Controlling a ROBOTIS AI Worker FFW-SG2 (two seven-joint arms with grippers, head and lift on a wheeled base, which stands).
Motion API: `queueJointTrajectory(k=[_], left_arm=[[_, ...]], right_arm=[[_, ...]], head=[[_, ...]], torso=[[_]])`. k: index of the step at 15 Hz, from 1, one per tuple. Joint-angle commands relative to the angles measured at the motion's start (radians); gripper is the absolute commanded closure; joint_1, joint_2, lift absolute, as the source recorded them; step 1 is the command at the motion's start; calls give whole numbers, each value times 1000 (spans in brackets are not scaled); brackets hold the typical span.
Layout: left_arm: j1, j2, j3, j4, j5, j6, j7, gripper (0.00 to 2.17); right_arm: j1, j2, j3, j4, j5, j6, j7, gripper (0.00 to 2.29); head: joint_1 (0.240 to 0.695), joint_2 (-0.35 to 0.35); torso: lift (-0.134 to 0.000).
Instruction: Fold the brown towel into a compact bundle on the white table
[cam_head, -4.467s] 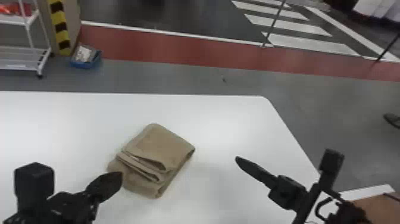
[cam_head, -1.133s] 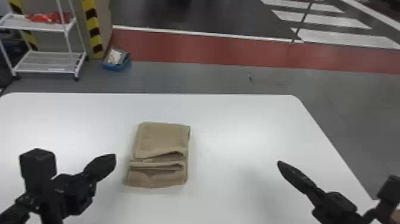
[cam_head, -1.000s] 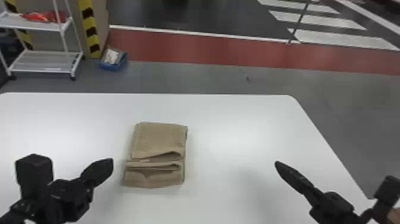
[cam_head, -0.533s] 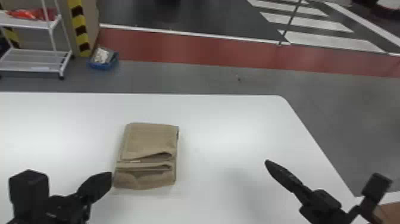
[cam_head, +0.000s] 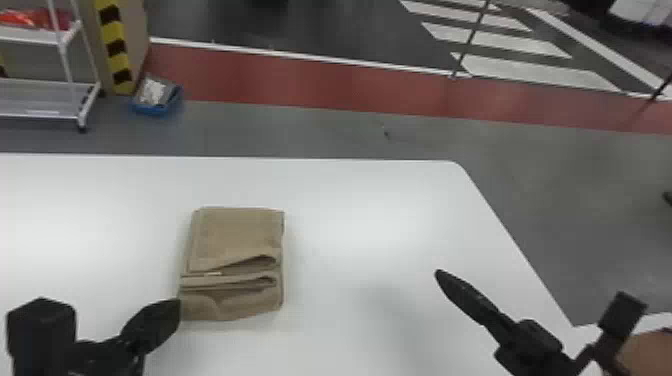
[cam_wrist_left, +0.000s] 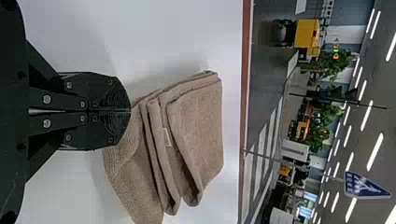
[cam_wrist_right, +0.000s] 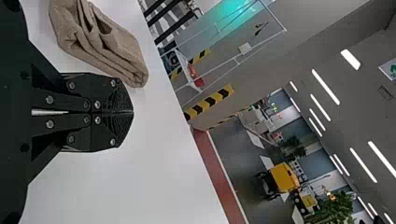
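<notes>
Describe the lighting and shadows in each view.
Head view: pale sheen on the white table, with a faint shadow near its right side; left wrist view: soft shadow beside the towel; right wrist view: bright ceiling lights, teal glow.

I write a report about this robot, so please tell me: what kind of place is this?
Perhaps an indoor test hall: striped floor markings, a road-style sign and ceiling lights.

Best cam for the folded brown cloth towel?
Head view: the folded brown cloth towel is uncropped, stacked layers visible. Left wrist view: closer, layers and small pale tag clear, one corner cropped. Right wrist view: layered folds, cropped.
</notes>
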Motion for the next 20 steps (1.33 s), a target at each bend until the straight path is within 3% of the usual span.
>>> queueJointTrajectory(k=[1,9,13,15,17,18,19,20], left_arm=[[13,0,-14,-11,1,0,0,1352],[34,-6,-17,-46,3,-25,6,1352],[50,-2,46,-117,4,-25,6,1335],[43,-3,66,-142,4,-40,6,964],[13,-5,77,-146,4,-40,7,329],[-4,-6,82,-154,3,-40,24,70],[-13,-8,80,-165,0,-40,50,49],[-21,-8,72,-183,-22,-34,80,53]], right_arm=[[1,2,-11,1,-9,4,6,1963],[-2,3,-23,14,-27,4,6,1959],[-51,3,-15,11,34,-17,-9,1959],[-106,2,0,13,96,-27,-21,1932],[-187,0,22,36,156,-30,-35,1582],[-227,-7,37,62,174,-42,-34,1055],[-249,-12,55,74,192,-54,-35,441],[-266,-12,72,77,215,-54,-43,36]], head=[[695,-284],[695,-336],[695,-311],[695,-294],[695,-273],[695,-265],[695,-257],[695,-245]], torso=[[-124],[-124],[-124],[-124],[-124],[-124],[-124],[-124]])
